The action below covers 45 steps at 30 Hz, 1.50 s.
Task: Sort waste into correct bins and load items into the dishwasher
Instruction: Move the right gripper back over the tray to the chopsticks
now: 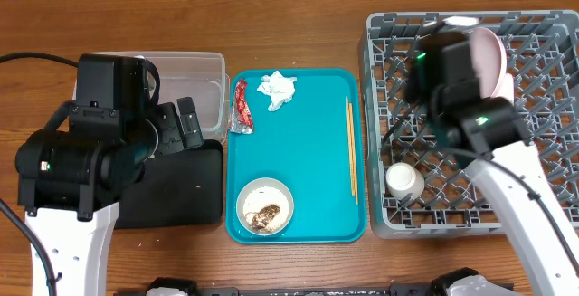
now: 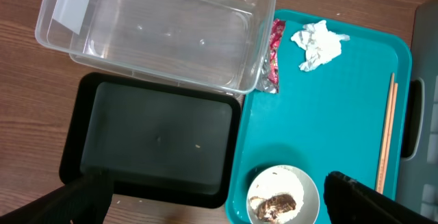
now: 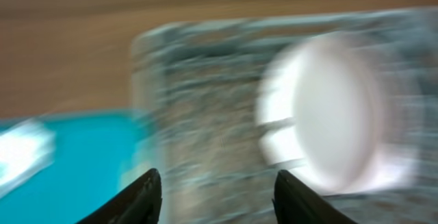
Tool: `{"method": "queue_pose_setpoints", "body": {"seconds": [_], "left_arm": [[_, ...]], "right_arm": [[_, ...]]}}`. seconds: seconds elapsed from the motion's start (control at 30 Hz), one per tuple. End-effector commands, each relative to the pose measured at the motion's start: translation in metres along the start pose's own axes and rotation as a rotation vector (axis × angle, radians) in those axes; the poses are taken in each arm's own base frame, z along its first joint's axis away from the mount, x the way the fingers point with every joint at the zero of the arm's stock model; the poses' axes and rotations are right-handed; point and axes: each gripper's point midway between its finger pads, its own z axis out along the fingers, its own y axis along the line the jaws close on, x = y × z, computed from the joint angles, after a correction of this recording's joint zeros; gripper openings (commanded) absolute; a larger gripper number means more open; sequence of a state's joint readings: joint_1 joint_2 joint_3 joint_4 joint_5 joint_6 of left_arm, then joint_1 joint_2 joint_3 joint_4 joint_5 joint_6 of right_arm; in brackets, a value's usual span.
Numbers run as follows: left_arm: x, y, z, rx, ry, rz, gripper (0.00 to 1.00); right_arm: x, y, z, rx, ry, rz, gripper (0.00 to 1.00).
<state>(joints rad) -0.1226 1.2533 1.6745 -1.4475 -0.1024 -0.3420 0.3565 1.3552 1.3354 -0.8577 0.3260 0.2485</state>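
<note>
On the teal tray [image 1: 317, 142] lie a red wrapper [image 1: 242, 106], a white tissue [image 1: 277, 89], wooden chopsticks [image 1: 351, 149] and a white bowl [image 1: 265, 207] holding brownish food scraps [image 2: 276, 206]. The clear tub [image 2: 157, 25] and black tray [image 2: 157, 138] sit to its left. My left gripper [image 2: 212, 203] is open and empty, above where the clear tub meets the black tray's far edge. The grey dish rack [image 1: 534, 142] holds an upright pale plate [image 1: 493, 61] and a white cup [image 1: 403, 183]. My right gripper [image 3: 219, 200] is open and empty over the rack, left of the plate [image 3: 328, 121]; its view is blurred.
The wooden table [image 1: 298, 33] runs behind the tub, teal tray and rack. The left arm [image 1: 90, 151] hangs over the tub and black tray. The right arm [image 1: 507, 169] crosses the rack from the front right.
</note>
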Motion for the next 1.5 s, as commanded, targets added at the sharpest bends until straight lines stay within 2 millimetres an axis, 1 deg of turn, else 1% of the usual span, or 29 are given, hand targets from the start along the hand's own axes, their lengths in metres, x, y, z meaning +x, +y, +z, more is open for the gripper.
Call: {"method": "queue_pose_setpoints", "body": {"seconds": [0.0, 0.07, 0.1, 0.17, 0.23, 0.37, 0.43, 0.57, 0.73, 0.87, 0.9, 0.97, 1.13, 1.27, 1.3, 1.4, 1.47], "left_arm": [[-0.003, 0.002, -0.002, -0.01, -0.011, -0.021, 1.0], [-0.003, 0.002, -0.002, -0.01, -0.011, -0.021, 1.0], [-0.003, 0.002, -0.002, -0.01, -0.011, -0.02, 1.0], [-0.003, 0.002, -0.002, -0.01, -0.012, -0.021, 1.0], [-0.003, 0.002, -0.002, -0.01, -0.011, -0.021, 1.0], [-0.003, 0.002, -0.002, -0.01, -0.011, -0.021, 1.0], [-0.003, 0.002, -0.002, -0.01, -0.011, -0.021, 1.0], [-0.003, 0.002, -0.002, -0.01, -0.011, -0.021, 1.0], [-0.003, 0.002, -0.002, -0.01, -0.011, -0.021, 1.0], [-0.003, 0.002, -0.002, -0.01, -0.011, -0.021, 1.0], [-0.003, 0.002, -0.002, -0.01, -0.011, -0.02, 1.0], [-0.003, 0.002, -0.002, -0.01, -0.011, -0.021, 1.0], [-0.003, 0.002, -0.002, -0.01, -0.011, -0.021, 1.0], [-0.003, 0.002, -0.002, -0.01, -0.011, -0.021, 1.0], [-0.003, 0.002, -0.002, -0.01, -0.011, -0.021, 1.0], [-0.003, 0.002, -0.002, -0.01, -0.011, -0.021, 1.0], [-0.003, 0.002, -0.002, -0.01, -0.011, -0.021, 1.0]], "right_arm": [[0.037, 0.088, -0.021, -0.381, 0.183, 0.059, 0.48], [0.059, 0.108, -0.02, -0.392, 0.265, 0.073, 0.48], [0.068, 0.115, -0.016, -0.382, 0.295, 0.064, 0.47], [0.087, 0.126, -0.003, -0.342, 0.344, 0.032, 0.46], [0.105, 0.13, 0.017, -0.272, 0.383, -0.015, 0.45], [0.132, 0.119, 0.06, -0.113, 0.448, -0.032, 0.44], [0.143, 0.115, 0.079, -0.075, 0.482, -0.036, 0.44], [0.162, 0.11, 0.106, -0.033, 0.536, -0.058, 0.44], [0.184, 0.103, 0.128, 0.016, 0.599, -0.067, 0.44], [0.194, 0.097, 0.139, 0.036, 0.632, -0.061, 0.43], [0.195, 0.096, 0.141, 0.038, 0.638, -0.059, 0.4], [0.196, 0.095, 0.142, 0.039, 0.643, -0.057, 0.38], [0.197, 0.094, 0.144, 0.044, 0.645, -0.056, 0.38], [0.205, 0.092, 0.149, 0.057, 0.665, -0.059, 0.37], [0.207, 0.093, 0.15, 0.047, 0.674, -0.067, 0.34], [0.211, 0.103, 0.15, -0.029, 0.699, -0.118, 0.33], [0.211, 0.101, 0.15, -0.021, 0.697, -0.12, 0.33]]}}
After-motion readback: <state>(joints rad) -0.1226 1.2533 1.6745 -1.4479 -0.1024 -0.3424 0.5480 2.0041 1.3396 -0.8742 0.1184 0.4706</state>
